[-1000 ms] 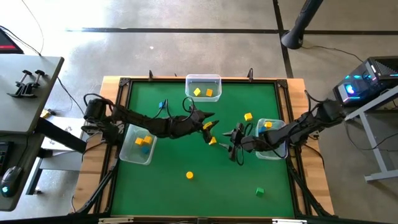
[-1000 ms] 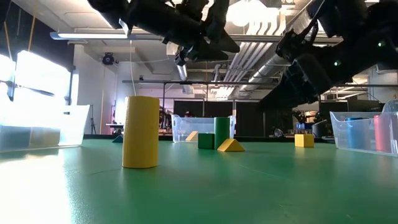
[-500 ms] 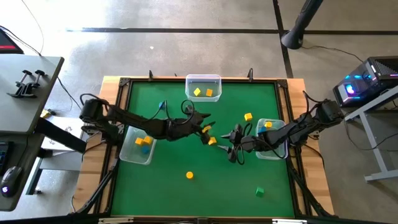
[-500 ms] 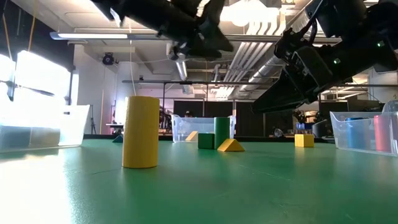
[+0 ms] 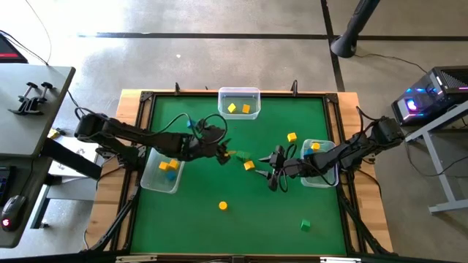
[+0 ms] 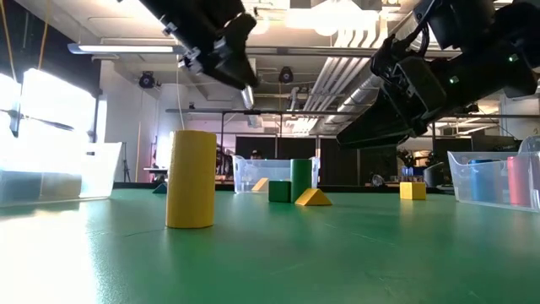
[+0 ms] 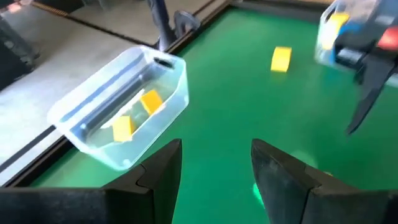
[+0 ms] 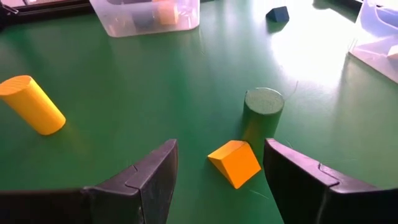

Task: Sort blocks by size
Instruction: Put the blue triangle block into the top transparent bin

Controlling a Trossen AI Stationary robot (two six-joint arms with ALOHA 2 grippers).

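Note:
My left gripper [image 5: 221, 153] [image 7: 215, 157] is open and empty above the mat, left of the table's middle. My right gripper [image 5: 268, 172] [image 8: 221, 155] is open and empty, its fingers standing either side of a yellow wedge [image 8: 234, 163] [image 5: 249, 165] that lies on the mat beside an upright green cylinder [image 8: 263, 112]. A yellow cylinder [image 5: 223, 206] [image 6: 191, 179], a green cube [image 5: 306, 225], a yellow cube [image 5: 292, 136] [image 7: 281, 59] and a blue piece [image 5: 190, 124] rest on the mat.
Three clear bins stand on the mat. The far one [image 5: 239, 93] holds yellow and orange blocks, the left one [image 5: 150, 179] holds yellow and blue blocks, and the right one [image 5: 325, 180] holds a yellow block. A raised frame [image 5: 139, 102] rims the green mat.
My left gripper has drawn back from the table's middle toward the left edge, still open. My right gripper stays over the yellow wedge, shifting only slightly. No block has moved.

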